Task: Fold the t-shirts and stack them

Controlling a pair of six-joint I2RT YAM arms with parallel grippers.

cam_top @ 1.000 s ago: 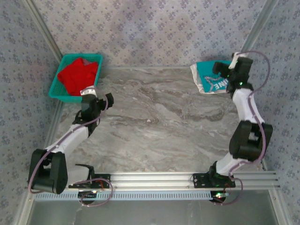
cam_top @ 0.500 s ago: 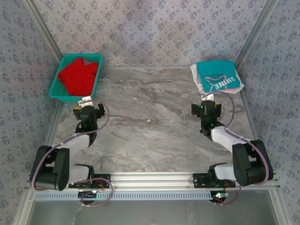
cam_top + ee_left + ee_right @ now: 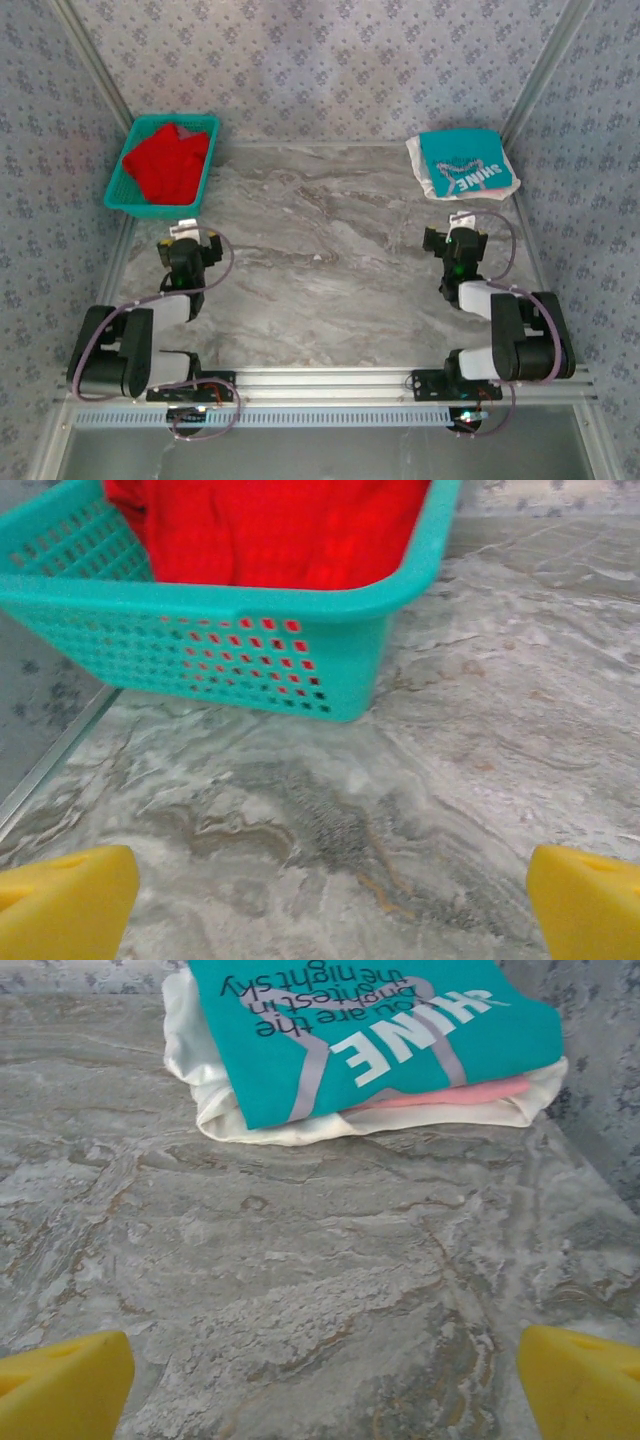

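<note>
at the near left, your left gripper (image 3: 320, 900) gapes wide and empty; bare marble table (image 3: 450, 780) runs ahead to the teal basket (image 3: 250, 630) holding the red t-shirt (image 3: 280, 530), at the far left corner. your right gripper (image 3: 320, 1380) is spread wide too, gripping nothing; across open tabletop, the teal t-shirt (image 3: 380, 1020) tops the pink t-shirt (image 3: 450, 1095) and white t-shirt (image 3: 200, 1070), near the right wall (image 3: 600, 1060).

Teal t-shirt (image 3: 380, 1020) with white lettering, pink t-shirt (image 3: 460, 1094), white t-shirt (image 3: 195, 1050), red t-shirt (image 3: 290, 530), teal basket (image 3: 200, 640), grey-veined table (image 3: 300, 1260)
</note>
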